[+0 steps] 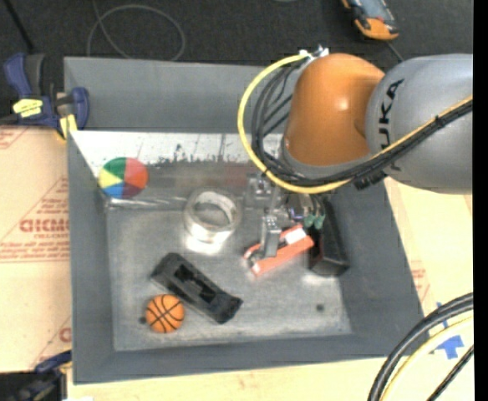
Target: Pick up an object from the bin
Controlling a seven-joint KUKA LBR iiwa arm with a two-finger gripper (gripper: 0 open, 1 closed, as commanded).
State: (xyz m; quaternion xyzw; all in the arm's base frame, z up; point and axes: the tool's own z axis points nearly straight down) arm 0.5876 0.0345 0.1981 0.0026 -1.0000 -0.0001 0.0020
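Observation:
My gripper [271, 239] hangs low in the right middle of the bin, under the arm's orange cover. It stands right at the left end of a flat red-orange thing [287, 252] that lies slanted on the bin floor. Whether that thing is held I cannot tell. A black block [327, 251] lies just right of the red thing, partly hidden by the arm. A clear round ring, like a roll of tape [209, 217], sits just left of the gripper.
A black angular tool [195, 286] lies at the front left, with a small orange basketball [165, 312] beside it. A multicoloured ball [123, 176] rests in the back left corner. The arm and its cables cover the bin's back right.

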